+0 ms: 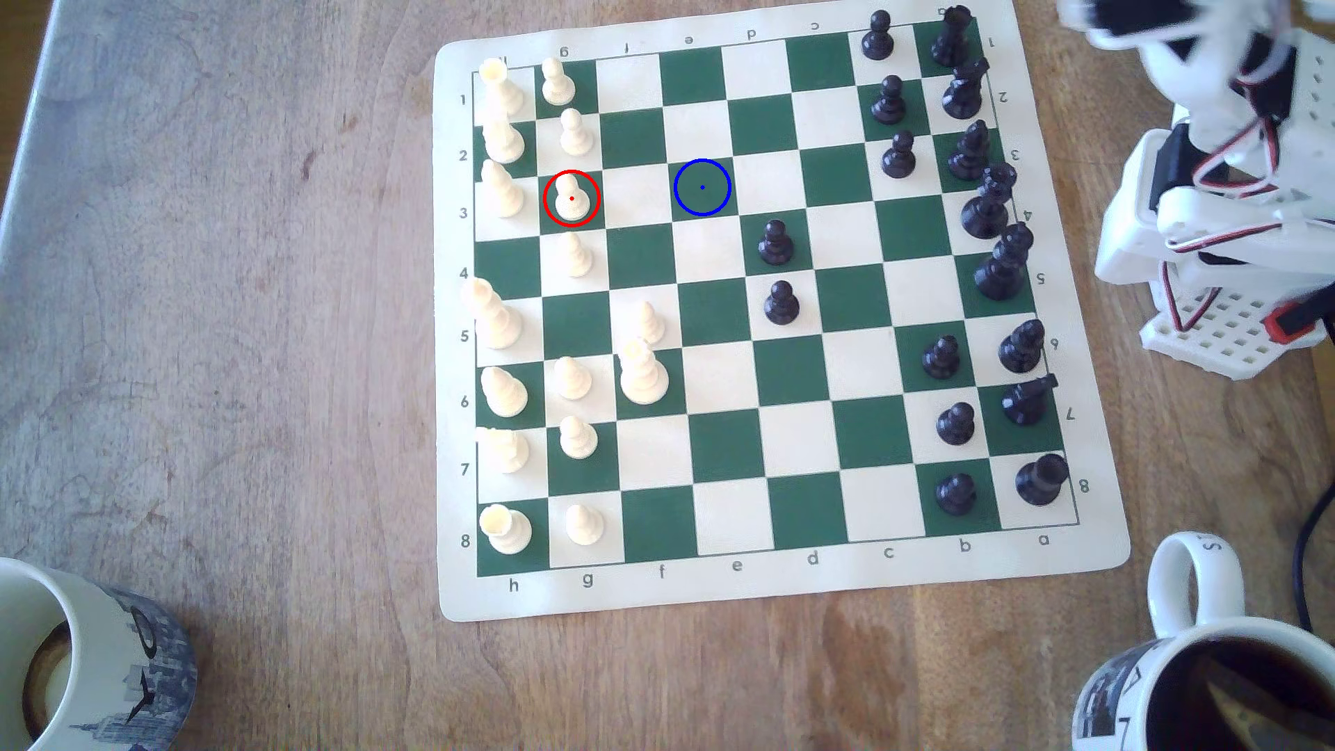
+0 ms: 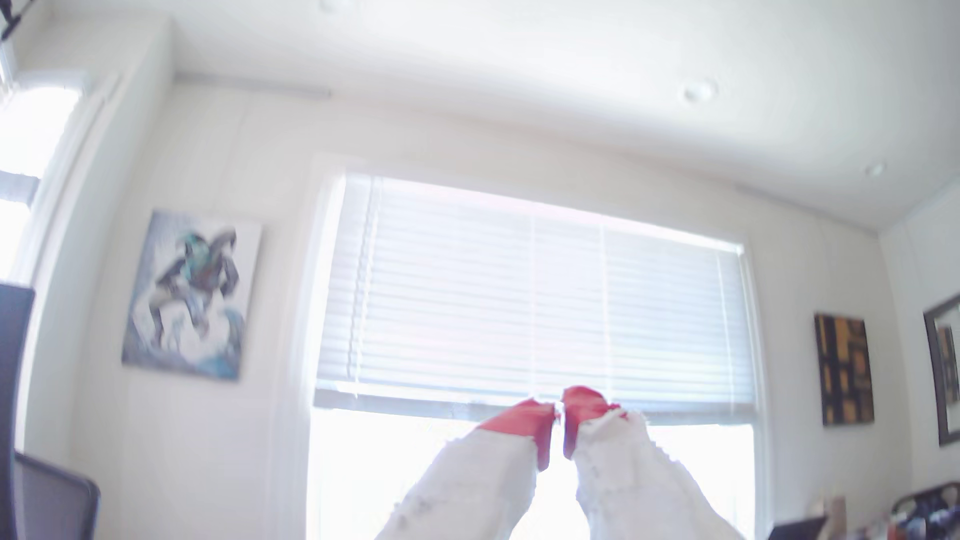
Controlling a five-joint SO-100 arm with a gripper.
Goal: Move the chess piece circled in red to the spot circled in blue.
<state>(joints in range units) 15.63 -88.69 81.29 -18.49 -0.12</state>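
Wooden table (image 1: 253, 361): tea-filled mug (image 1: 1228, 693), chessboard (image 1: 758, 578).

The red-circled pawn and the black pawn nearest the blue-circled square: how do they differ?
The red-circled pawn is cream; the black pawn is black. The cream one stands in row 3 among its own pieces near the exterior view's left edge of the board; the black one stands advanced mid-board in row 4, right of the blue-circled square. One is ringed, the other unmarked. Both stand upright on green squares and share the ball-headed pawn shape.
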